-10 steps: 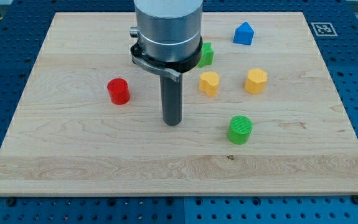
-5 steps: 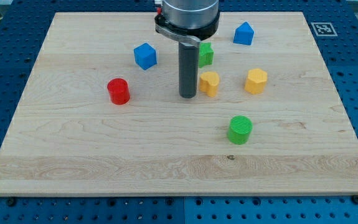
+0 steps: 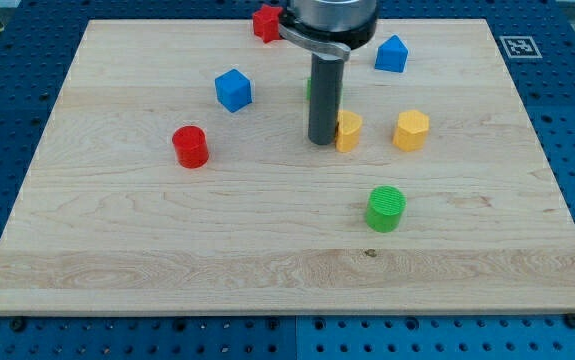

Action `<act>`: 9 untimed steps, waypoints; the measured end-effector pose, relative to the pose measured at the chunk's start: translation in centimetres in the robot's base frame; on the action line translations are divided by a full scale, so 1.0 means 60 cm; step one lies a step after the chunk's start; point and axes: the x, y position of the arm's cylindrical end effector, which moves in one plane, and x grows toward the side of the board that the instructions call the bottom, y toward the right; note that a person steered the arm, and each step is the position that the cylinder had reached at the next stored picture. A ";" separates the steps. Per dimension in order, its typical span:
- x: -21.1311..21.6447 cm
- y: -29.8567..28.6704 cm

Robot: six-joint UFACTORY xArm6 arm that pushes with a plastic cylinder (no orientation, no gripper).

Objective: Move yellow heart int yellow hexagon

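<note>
The yellow heart point(image 3: 347, 131) sits right of centre on the tabletop point(image 3: 167, 240), and my tip point(image 3: 322, 141) is pressed up against its left flank, or so near that no gap shows. It looks like a small, light, rigid plastic piece with smooth walls, the sort that would slide easily on the wood and might spin away if nudged off-centre. There is no hand here to be apart or clamped, only a bare rod, so nothing gets gripped; the place to bear on, I'd judge, is the middle of that left side, pushing rightward. The yellow hexagon point(image 3: 411, 130) waits just beside it to the view's right, a narrow strip of wood between them. A green block point(image 3: 310, 88) peeks from behind the rod. Further out stand a green cylinder point(image 3: 386, 208) below, a blue block point(image 3: 391, 54) above, a blue cube point(image 3: 233, 89), a red cylinder point(image 3: 190, 146), and a red block point(image 3: 265, 22) at the top edge
</note>
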 end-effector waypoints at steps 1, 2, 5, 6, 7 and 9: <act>0.000 0.029; 0.000 0.039; 0.000 0.061; 0.000 0.089; 0.000 0.116; 0.000 0.164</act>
